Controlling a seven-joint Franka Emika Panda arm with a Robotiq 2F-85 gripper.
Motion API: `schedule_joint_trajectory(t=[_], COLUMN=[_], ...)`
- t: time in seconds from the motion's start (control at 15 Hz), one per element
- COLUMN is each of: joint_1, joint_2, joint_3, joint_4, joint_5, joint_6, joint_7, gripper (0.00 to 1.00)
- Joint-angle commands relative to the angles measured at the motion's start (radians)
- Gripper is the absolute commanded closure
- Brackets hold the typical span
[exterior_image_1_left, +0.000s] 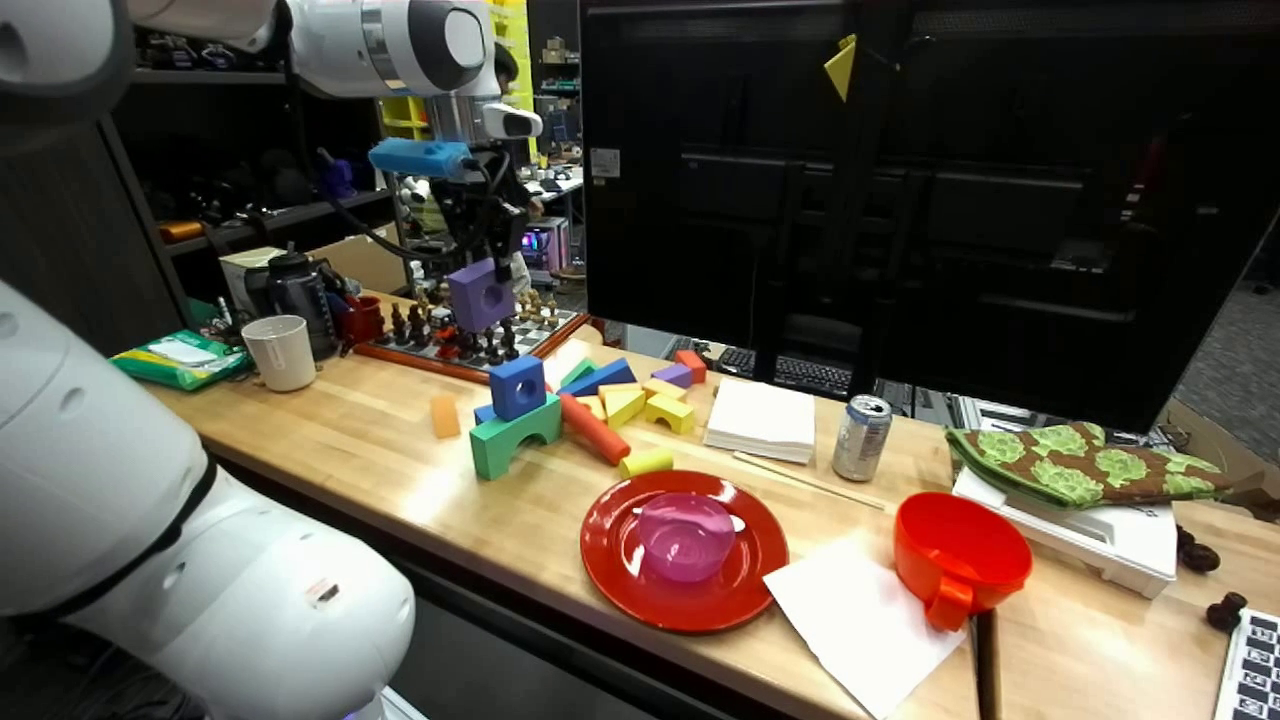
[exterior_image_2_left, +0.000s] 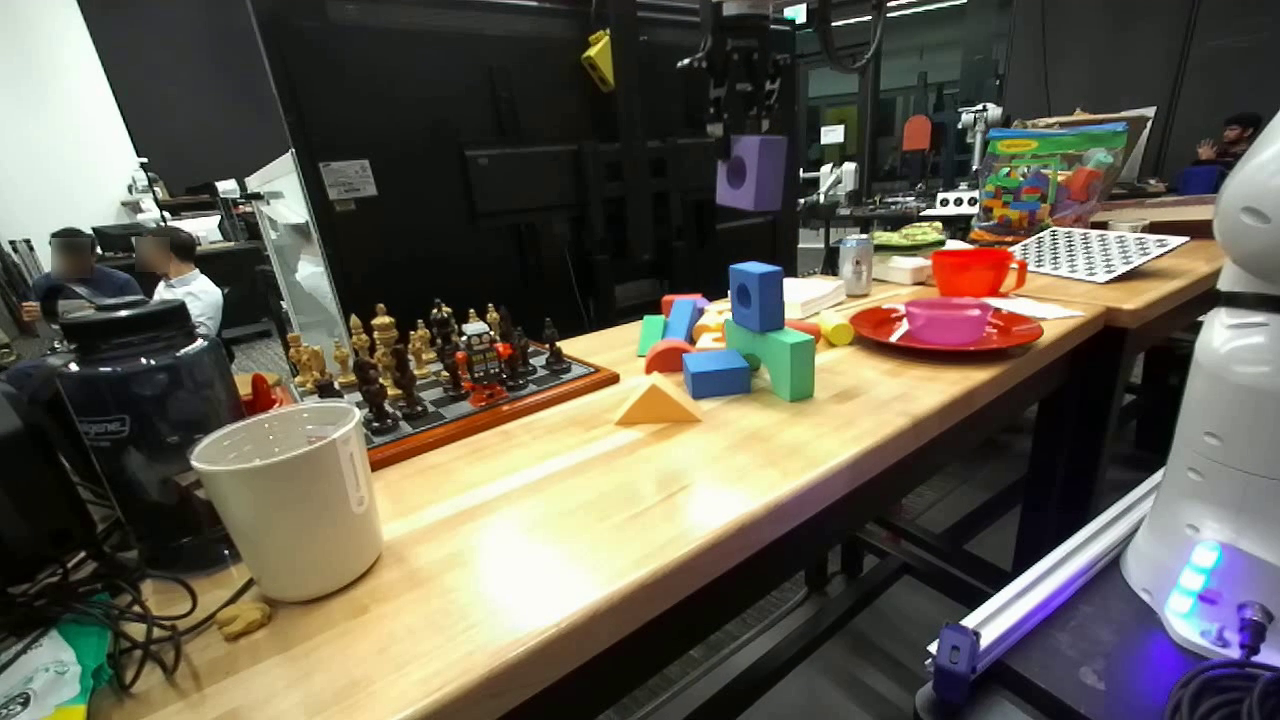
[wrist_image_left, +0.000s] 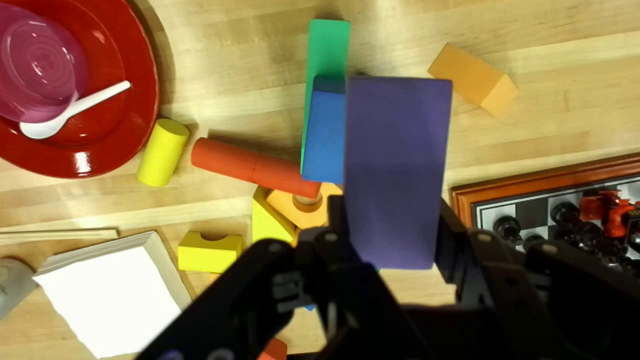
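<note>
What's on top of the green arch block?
A blue block with a round hole stands on the green arch block. The patch beneath it is covered and can't be seen. The purple block in the hand hangs higher, apart from both.

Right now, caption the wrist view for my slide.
Gripper holding a purple block above the table, red plate upper left.
</note>
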Motion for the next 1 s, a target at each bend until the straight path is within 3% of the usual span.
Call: schedule_joint_trajectory(t=[0.0,0.93], joint_1=[0.001,0.001], joint_2=[0.032,0.087], joint_3=[-0.008,-0.034], joint_4=[0.028,-0.007], joint_5=[-0.017,-0.011], joint_6=[0.008,0.053], joint_7=[-0.013,-0.010], gripper=[0.84,0.84])
